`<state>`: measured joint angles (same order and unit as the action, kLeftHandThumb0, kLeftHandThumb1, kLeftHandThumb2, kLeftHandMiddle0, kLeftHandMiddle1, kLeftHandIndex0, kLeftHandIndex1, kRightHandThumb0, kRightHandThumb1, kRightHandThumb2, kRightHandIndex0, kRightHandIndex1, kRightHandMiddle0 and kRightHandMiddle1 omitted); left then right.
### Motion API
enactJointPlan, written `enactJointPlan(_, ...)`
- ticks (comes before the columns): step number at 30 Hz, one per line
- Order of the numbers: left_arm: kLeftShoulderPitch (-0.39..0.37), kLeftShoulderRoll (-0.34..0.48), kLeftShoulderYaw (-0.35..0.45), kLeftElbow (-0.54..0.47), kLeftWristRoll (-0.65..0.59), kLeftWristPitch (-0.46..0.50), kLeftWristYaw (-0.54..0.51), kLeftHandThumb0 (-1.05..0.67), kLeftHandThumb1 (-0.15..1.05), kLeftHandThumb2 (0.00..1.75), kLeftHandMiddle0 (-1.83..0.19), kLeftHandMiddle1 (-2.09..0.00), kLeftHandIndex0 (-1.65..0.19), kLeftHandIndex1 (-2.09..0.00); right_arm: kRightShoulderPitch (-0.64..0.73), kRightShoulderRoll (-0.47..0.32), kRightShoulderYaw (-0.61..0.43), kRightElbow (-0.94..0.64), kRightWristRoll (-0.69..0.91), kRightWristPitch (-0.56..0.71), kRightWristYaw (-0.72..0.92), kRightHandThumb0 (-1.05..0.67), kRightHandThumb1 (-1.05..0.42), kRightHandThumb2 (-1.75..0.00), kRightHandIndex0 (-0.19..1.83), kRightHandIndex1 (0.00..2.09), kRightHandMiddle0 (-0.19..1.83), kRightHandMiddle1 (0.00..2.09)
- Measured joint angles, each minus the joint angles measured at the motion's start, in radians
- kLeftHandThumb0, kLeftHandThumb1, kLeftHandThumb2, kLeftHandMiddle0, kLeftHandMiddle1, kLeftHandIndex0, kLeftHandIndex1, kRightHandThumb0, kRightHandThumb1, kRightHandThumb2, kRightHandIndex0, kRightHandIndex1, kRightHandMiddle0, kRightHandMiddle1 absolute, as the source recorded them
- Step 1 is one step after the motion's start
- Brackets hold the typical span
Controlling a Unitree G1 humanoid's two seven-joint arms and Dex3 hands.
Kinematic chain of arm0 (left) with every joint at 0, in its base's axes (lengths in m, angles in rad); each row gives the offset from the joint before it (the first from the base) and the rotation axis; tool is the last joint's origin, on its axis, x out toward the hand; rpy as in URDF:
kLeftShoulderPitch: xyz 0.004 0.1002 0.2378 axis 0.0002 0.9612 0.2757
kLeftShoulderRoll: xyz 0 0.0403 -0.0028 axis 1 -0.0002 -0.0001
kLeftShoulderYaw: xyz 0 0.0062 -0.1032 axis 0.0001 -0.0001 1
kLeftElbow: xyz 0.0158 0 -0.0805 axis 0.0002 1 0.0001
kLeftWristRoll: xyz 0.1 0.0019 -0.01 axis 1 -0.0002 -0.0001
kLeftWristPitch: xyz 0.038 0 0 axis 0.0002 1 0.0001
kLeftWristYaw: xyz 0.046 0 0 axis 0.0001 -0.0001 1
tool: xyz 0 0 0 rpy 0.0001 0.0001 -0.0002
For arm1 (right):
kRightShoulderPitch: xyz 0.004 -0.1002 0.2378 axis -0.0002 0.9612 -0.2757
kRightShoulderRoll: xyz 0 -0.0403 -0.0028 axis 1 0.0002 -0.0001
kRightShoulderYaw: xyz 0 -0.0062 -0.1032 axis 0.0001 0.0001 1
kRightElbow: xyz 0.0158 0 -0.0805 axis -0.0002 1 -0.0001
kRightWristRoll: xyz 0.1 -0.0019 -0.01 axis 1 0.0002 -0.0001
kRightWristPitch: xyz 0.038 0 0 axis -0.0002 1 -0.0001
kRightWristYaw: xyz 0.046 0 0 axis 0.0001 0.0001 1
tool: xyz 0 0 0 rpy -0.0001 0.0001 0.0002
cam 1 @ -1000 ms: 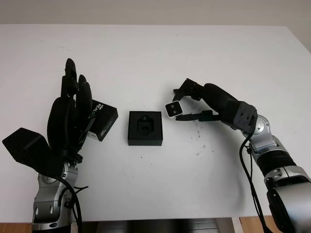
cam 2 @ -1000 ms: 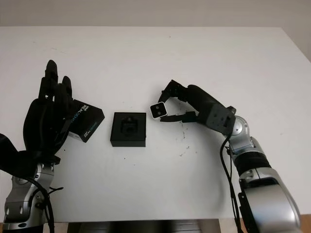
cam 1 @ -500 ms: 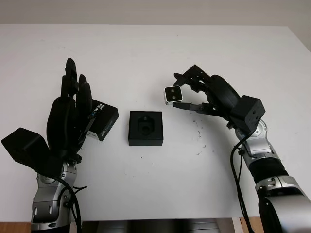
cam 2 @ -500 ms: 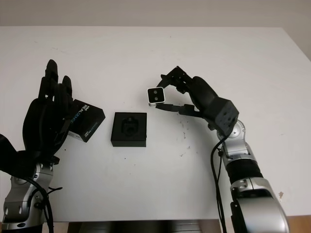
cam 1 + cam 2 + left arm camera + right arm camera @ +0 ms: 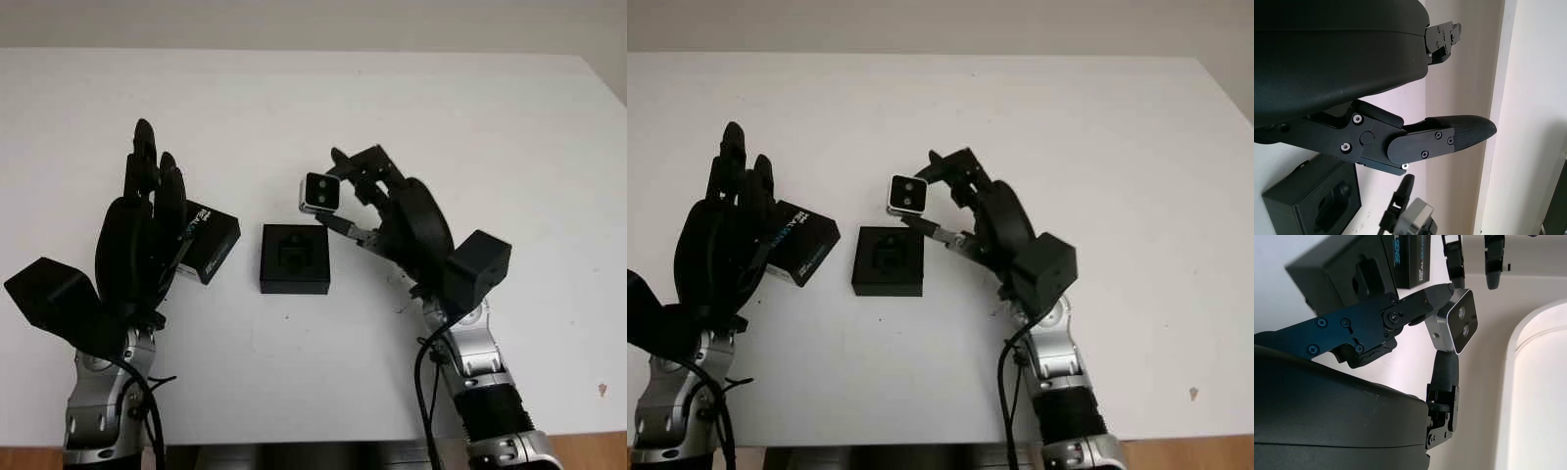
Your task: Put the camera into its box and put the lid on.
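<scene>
My right hand (image 5: 333,202) is shut on the camera (image 5: 319,193), a small silver cube with two dark lenses, also seen in the right wrist view (image 5: 1457,320). It holds the camera in the air just beyond the far right corner of the box (image 5: 294,258), a black open box with a moulded insert. The black lid (image 5: 213,243) with white lettering lies left of the box. My left hand (image 5: 147,211) is open and raised upright at the lid's left end, covering part of it.
Everything sits on a white table (image 5: 470,117) with wide free room on the far side and to the right. A few small dark marks (image 5: 402,305) dot the surface right of the box.
My right hand has carried the camera leftward, from right of the box to just beyond its far right corner, and the forearm has swung in nearer the box. The left hand has not moved.
</scene>
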<state>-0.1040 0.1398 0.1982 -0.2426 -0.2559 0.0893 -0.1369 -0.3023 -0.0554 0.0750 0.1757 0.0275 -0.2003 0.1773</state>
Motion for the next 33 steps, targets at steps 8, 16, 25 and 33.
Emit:
enactJointPlan(8, 0.001, -0.016, -0.010, 0.000, 0.000, -0.001, 0.007, -0.68, 1.05, 0.58, 0.19, 0.00, 0.19, 0.00, 0.098, 0.039, 0.032, -0.138, -0.029, 0.121, -0.051, -0.42, -1.05, -0.30, 0.15, 0.04, 0.41, 2.09)
enactJointPlan(16, 0.001, -0.020, -0.017, 0.000, 0.001, -0.001, 0.013, -0.68, 1.05, 0.59, 0.19, 0.00, 0.19, 0.00, 0.108, 0.027, 0.036, -0.134, -0.069, 0.132, -0.055, -0.48, -1.05, -0.28, 0.15, 0.05, 0.52, 2.09)
enactJointPlan(25, 0.001, -0.021, -0.018, 0.000, 0.001, -0.002, 0.016, -0.69, 1.05, 0.58, 0.19, 0.00, 0.19, 0.00, 0.077, -0.009, 0.036, -0.042, -0.098, 0.122, -0.027, -0.48, -1.05, -0.24, 0.16, 0.06, 0.52, 2.09)
enactJointPlan(33, 0.002, -0.024, -0.021, 0.000, 0.004, -0.009, 0.019, -0.69, 1.05, 0.59, 0.19, 0.00, 0.19, 0.00, -0.009, -0.027, 0.036, 0.031, -0.107, 0.100, -0.003, -0.50, -1.05, -0.24, 0.17, 0.06, 0.48, 2.09)
